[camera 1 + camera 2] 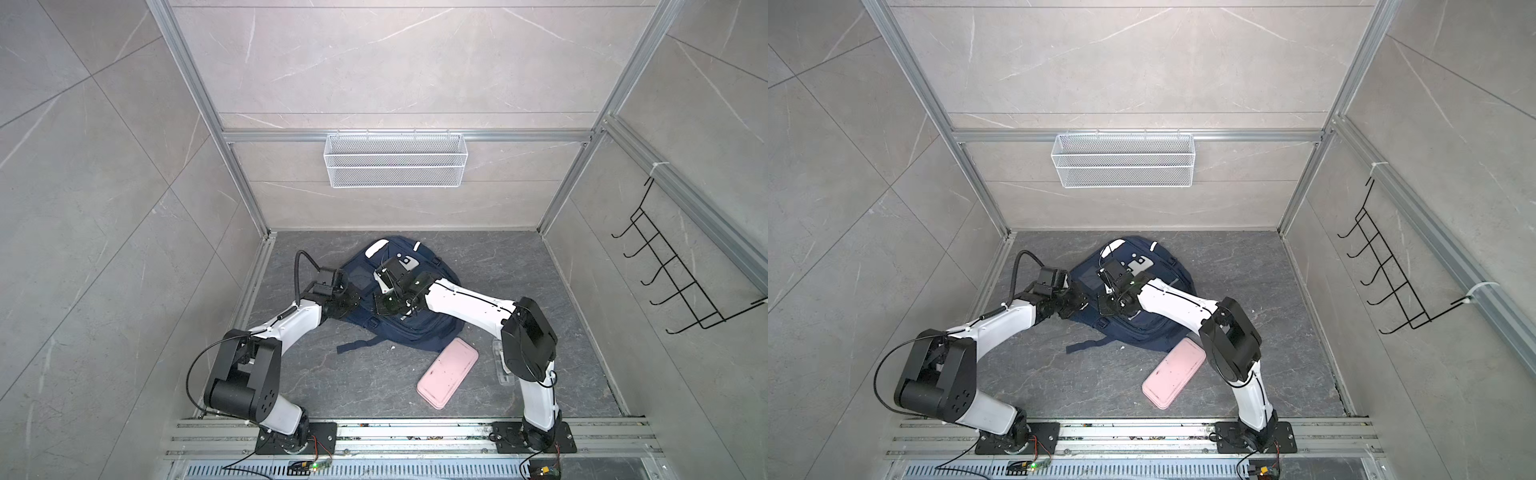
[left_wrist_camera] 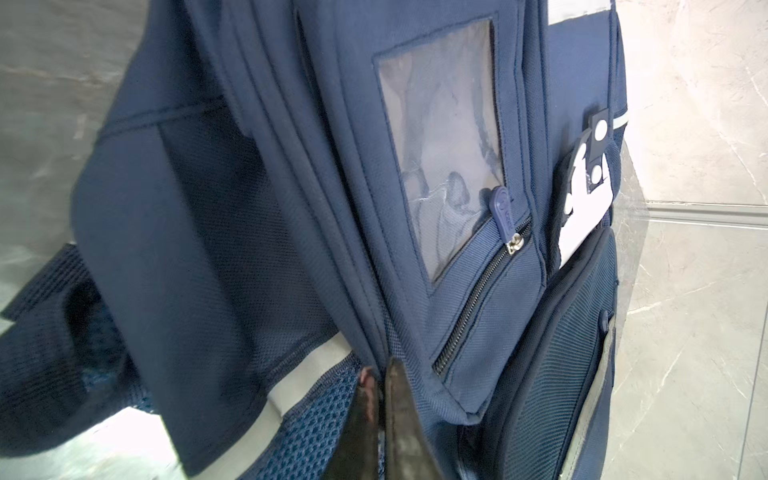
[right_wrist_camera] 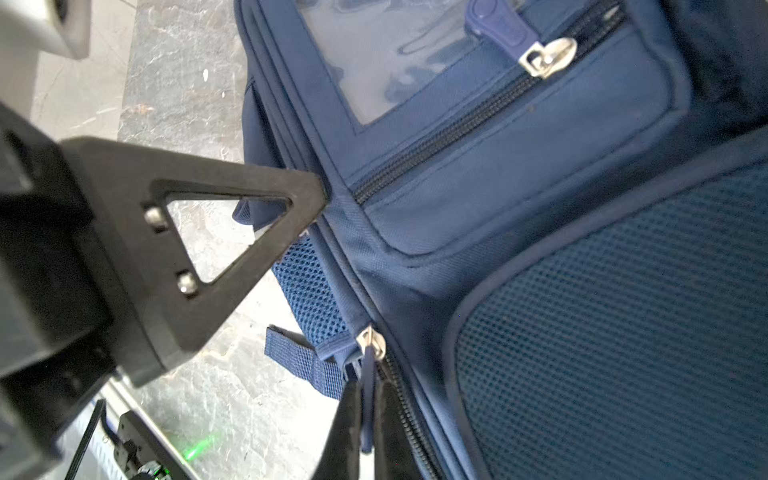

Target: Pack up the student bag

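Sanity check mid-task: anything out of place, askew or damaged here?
Minor only. The pink case lies askew beside the student bag, not inside. One strap trails loose. The clear window pocket is wrinkled. No damage visible.

No word, number or brand name can be read anywhere. The student bag (image 2: pixel 291 208) has a white patch (image 2: pixel 582 224) toward its 12 o'clock end in both top views, showing only round dots and no letters. The blue zip pull (image 2: pixel 503 212) by the clear window pocket (image 2: pixel 440 137) bears an embossed mark, too blurred to read.
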You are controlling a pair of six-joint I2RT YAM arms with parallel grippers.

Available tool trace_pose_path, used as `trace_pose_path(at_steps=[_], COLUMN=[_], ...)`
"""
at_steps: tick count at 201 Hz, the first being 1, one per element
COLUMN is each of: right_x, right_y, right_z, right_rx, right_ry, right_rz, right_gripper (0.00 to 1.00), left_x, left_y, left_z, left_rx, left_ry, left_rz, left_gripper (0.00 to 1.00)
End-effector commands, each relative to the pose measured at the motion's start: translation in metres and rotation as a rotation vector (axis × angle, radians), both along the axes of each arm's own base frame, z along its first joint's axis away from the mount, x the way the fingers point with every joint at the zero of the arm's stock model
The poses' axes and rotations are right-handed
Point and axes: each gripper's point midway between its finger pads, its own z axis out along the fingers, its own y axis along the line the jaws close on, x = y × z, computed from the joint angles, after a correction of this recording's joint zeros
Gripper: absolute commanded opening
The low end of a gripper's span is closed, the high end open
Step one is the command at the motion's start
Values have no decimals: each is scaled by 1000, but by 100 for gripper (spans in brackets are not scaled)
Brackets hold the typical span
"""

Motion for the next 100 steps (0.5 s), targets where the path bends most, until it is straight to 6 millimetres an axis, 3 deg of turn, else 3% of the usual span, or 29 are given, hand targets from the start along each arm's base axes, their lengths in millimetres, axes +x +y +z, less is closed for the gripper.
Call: trace_pose_path(at_steps=[1, 22, 48, 63, 100], right_x=[-1, -8, -15, -20, -35], right_y=[7, 0, -10, -16, -38], right_z=[12, 15, 25, 35, 62], right_rx=[37, 29, 34, 43, 62], right_ry=[-37, -45, -59, -72, -113], right_rz=[20, 27, 27, 26, 29], right_gripper=[12, 28, 44, 48, 53], left_x=[-14, -18, -21, -22, -24], left_y=[3, 8, 13, 16, 23], left_z=[10, 13, 20, 26, 47], left_rx=[2, 22, 50, 70, 122], left_ry=[-2, -12, -28, -39, -80], left_rz=[-14, -12, -19, -23, -33], left_gripper=[0, 0, 19, 28, 40])
